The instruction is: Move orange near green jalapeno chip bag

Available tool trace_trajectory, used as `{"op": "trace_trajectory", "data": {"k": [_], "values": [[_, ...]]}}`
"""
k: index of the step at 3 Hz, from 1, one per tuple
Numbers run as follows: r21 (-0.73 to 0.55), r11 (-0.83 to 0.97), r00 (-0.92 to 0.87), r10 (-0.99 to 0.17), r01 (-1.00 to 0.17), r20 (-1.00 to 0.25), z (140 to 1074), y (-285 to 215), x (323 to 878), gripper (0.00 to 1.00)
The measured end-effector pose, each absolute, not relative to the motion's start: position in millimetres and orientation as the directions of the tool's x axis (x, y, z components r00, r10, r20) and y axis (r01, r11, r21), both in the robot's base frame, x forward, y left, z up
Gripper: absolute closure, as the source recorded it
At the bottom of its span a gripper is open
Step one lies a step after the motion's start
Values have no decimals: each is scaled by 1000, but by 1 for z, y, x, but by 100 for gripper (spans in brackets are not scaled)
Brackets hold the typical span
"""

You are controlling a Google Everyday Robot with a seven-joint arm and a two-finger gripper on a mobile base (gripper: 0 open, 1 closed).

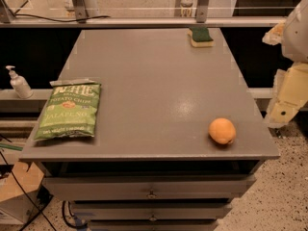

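The orange [222, 130] lies on the grey table top [154, 81] near its front right corner. The green jalapeno chip bag [70, 110] lies flat at the front left edge, silvery seam pointing away. My gripper [285, 105] hangs off the table's right side, up and to the right of the orange, not touching it. The arm's pale casing fills the right edge of the view. The orange and the bag are far apart, with bare table between them.
A green-and-yellow sponge [200, 36] sits at the far right of the table. A white pump bottle [19, 83] stands on a ledge to the left. Drawers [151, 189] lie below the front edge. A rail [144, 20] runs behind.
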State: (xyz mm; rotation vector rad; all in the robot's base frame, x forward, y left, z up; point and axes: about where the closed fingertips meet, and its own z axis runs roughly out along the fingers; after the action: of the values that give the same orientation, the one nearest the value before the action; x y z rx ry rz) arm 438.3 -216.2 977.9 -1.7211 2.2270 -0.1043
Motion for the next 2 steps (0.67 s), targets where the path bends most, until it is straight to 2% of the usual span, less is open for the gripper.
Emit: {"op": "trace_trajectory", "data": {"k": [1,2], "values": [[-261,262,-211,-956,-929,-205,981,-216,439,0],[-255,229,-160,-951,-940,-265,981,-210,444,0]]}}
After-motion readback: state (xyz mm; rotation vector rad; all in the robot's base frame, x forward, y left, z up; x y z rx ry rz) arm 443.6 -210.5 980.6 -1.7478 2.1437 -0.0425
